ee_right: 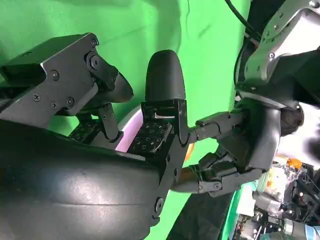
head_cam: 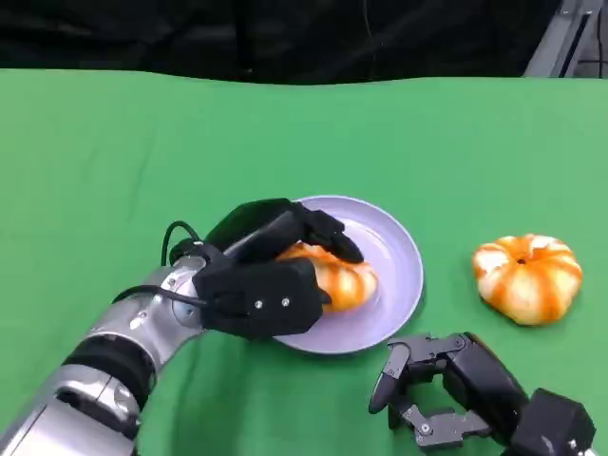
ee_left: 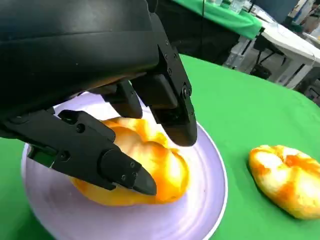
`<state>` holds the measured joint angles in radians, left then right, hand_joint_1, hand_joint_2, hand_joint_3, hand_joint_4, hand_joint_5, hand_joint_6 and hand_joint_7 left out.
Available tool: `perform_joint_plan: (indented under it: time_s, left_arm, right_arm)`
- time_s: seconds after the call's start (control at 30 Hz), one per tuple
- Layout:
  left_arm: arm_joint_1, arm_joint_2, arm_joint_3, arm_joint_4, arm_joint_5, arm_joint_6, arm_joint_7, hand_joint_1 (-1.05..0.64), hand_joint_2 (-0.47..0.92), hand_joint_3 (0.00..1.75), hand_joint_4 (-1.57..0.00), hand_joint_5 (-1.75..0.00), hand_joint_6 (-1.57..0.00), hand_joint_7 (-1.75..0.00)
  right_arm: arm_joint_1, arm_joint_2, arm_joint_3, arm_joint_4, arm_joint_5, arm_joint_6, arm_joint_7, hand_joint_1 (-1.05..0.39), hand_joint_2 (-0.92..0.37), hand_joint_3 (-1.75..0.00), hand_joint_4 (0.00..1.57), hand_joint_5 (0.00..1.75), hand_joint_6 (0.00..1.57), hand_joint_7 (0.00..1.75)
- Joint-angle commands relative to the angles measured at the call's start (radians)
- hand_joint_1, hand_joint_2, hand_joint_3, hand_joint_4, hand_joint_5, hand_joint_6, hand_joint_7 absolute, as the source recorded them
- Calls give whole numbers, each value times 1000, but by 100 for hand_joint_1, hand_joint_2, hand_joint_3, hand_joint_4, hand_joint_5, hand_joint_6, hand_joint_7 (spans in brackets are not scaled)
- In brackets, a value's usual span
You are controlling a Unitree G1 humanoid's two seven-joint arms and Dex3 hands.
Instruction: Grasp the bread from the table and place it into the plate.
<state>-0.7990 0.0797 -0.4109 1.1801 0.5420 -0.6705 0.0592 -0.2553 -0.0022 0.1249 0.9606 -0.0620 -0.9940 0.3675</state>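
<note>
Lowering the glazed orange bread roll [head_cam: 344,282] onto the round lavender plate [head_cam: 397,249].
The black left hand [head_cam: 269,271] is clasping it from above, fingers wrapped around, for central placement; the black right hand [head_cam: 445,388] is resting half-curled, holding nothing.

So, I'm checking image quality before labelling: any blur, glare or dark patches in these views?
Head view: soft overall, background black. Left wrist view: left hand looms dark and close; bread has a glossy sheen. Right wrist view: right hand shell dark, bright clutter at one corner.
</note>
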Motion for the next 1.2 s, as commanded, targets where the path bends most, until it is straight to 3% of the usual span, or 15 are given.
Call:
perform_joint_plan:
  time_s: [0.03, 0.13, 0.33, 0.43, 0.63, 1.03, 1.2]
  left_arm:
    - [-13, 14, 7, 7, -14, -6, -17, -30, 92, 7, -79, -8, -79, 0]
    - [-14, 20, 2, 2, -7, -3, -18, -43, 92, 14, -74, -2, -70, 0]
    - [-14, 21, 1, 0, -7, -4, -21, -45, 92, 16, -74, -1, -69, 0]
    - [-15, 43, -4, -70, -3, 30, -67, -74, 92, 46, -65, -1, -58, 0]
    - [0, 66, -1, -156, -7, 72, -103, -92, 92, 65, -56, 0, -49, 0]
    - [61, 103, 24, -262, -28, 97, -86, -98, 92, 73, -46, 0, -37, 0]
    - [90, 99, 45, -249, -26, 38, 40, -93, 92, 71, -51, -2, -37, 0]
  right_arm:
    - [10, -6, -6, -5, 17, -4, 4, 13, -54, -110, 100, 136, 100, 104]
    - [8, -6, -7, -1, 19, -10, 7, 13, -54, -111, 100, 137, 100, 104]
    - [8, -6, -8, -1, 20, -11, 9, 13, -54, -111, 100, 137, 100, 104]
    - [3, -11, -4, 4, -11, -21, -22, 12, -49, -117, 101, 135, 102, 105]
    - [7, -5, -5, -9, 18, 22, 4, 11, -49, -119, 98, 138, 101, 107]
    - [10, -6, -5, -14, 18, 22, 5, 12, -50, -118, 99, 138, 100, 109]
    - [14, -2, -7, -22, 32, 38, 16, 13, -51, -118, 99, 137, 100, 109]
